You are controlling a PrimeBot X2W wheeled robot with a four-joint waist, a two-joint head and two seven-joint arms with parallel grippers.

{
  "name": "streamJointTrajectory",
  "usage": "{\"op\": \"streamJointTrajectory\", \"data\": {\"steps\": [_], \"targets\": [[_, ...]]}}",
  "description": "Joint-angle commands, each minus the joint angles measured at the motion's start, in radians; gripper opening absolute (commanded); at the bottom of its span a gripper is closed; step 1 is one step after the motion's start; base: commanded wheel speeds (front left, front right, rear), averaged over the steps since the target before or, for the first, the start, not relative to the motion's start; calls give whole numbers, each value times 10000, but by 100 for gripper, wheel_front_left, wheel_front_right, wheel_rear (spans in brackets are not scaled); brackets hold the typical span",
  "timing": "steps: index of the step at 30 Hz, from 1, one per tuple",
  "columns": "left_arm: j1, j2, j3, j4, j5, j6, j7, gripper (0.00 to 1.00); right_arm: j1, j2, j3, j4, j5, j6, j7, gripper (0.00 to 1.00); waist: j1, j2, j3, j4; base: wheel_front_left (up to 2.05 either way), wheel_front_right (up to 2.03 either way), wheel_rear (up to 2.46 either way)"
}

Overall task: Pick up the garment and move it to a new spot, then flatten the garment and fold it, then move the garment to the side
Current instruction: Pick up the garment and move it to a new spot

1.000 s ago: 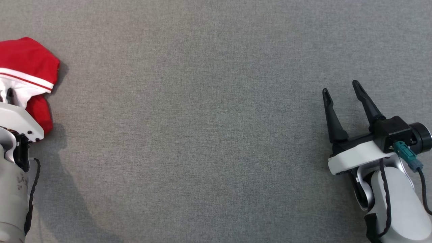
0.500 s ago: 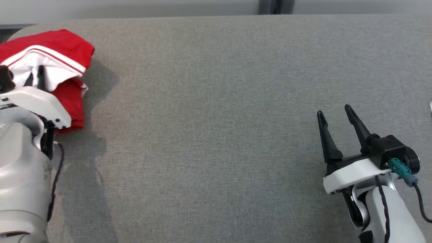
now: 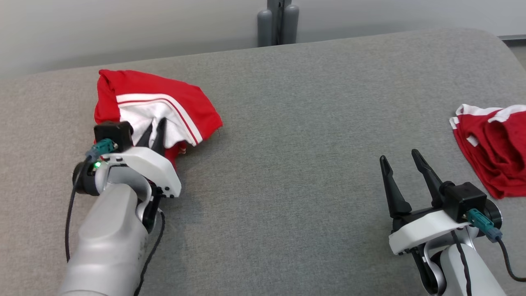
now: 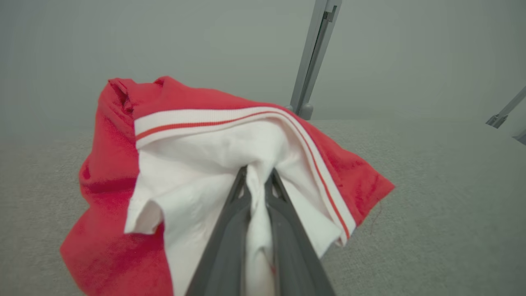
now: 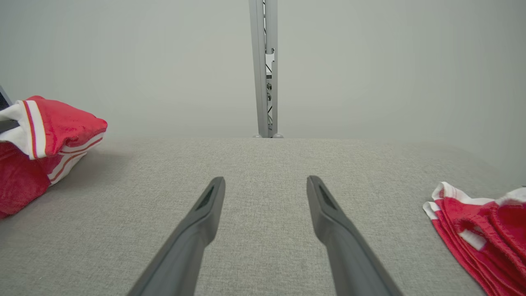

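A red garment (image 3: 164, 96) with a white lining and white-and-red striped trim is bunched at the left of the grey table. My left gripper (image 3: 153, 130) is shut on its white fabric. In the left wrist view the two fingers pinch a white fold (image 4: 257, 193) of the garment (image 4: 115, 164), which drapes around them. The same garment (image 5: 49, 123) appears at the left edge of the right wrist view. My right gripper (image 3: 397, 161) stands open over bare table at the lower right, its fingers (image 5: 205, 205) wide apart with nothing between them.
A second red garment with white trim (image 3: 493, 144) lies crumpled at the table's right edge, also seen as a red heap (image 5: 476, 226) in the right wrist view. A grey post (image 3: 277, 22) stands behind the table's far edge (image 3: 370, 37). The grey table top (image 3: 296, 144) spreads between the arms.
The head view has tilted up and turned, bringing in the table's far edge, the post and the right-hand garment. My left gripper, still shut on the garment, has carried it rightward over the table.
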Motion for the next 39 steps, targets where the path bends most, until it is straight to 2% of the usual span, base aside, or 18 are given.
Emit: {"op": "streamJointTrajectory", "data": {"steps": [1, 5, 9, 12, 15, 16, 17, 18, 26, 32, 39], "targets": [[351, 9, -550, -278, -552, -4, -60, 0, 113, -44, 43, 39, 105, -3, 5, 100, 0, 0, -220, -364, 0, 0, 0], [1199, 11, -2284, -1182, -2251, -5, -57, 0, 146, -44, 143, 80, 212, -3, 5, 100, 0, 0, -338, -762, 0, 0, 0], [1725, 22, -3817, -1776, -3108, -6, -64, 0, 273, -42, 133, 82, 237, -1, 5, 100, 0, 0, -429, -966, 0, 0, 0], [1870, 17, -4514, -1976, -3463, 61, -72, 0, 322, -40, 105, 101, 223, -1, 5, 100, 0, 0, -500, -1042, 0, 0, 0], [1973, 15, -4786, -2339, -3748, 226, -79, 0, 380, -40, 73, 136, 225, -1, 5, 100, 0, 0, -570, -1060, 0, 0, 0], [2008, 13, -4742, -2550, -3780, 281, -80, 22, 415, -42, 39, 130, 242, -1, 5, 100, 0, 0, -596, -1036, 0, 0, 0], [2106, 15, -4678, -2661, -3694, 395, -78, 78, 456, -40, 1, 118, 244, -1, 5, 100, 0, 0, -633, -998, 0, 0, 0], [2223, 28, -4595, -2730, -3552, 484, -71, 100, 481, -42, -43, 110, 240, -1, 5, 100, 0, 0, -660, -955, 0, 0, 0], [3164, 316, -3417, -3473, -2487, 1114, -71, 100, 632, -43, -177, 147, 272, -1, 5, 100, 0, 0, -901, -516, 0, 0, 0], [4702, 714, -1960, -4679, -1489, 1710, -72, 100, 760, -44, -158, 150, 321, -1, 5, 100, 0, 0, -1150, -136, 0, 0, 0], [7003, 830, 79, -6578, -175, 2053, -73, 100, 946, -44, -112, 107, 351, -1, 5, 100, 0, 0, -1348, 284, 0, 0, 0]]}}
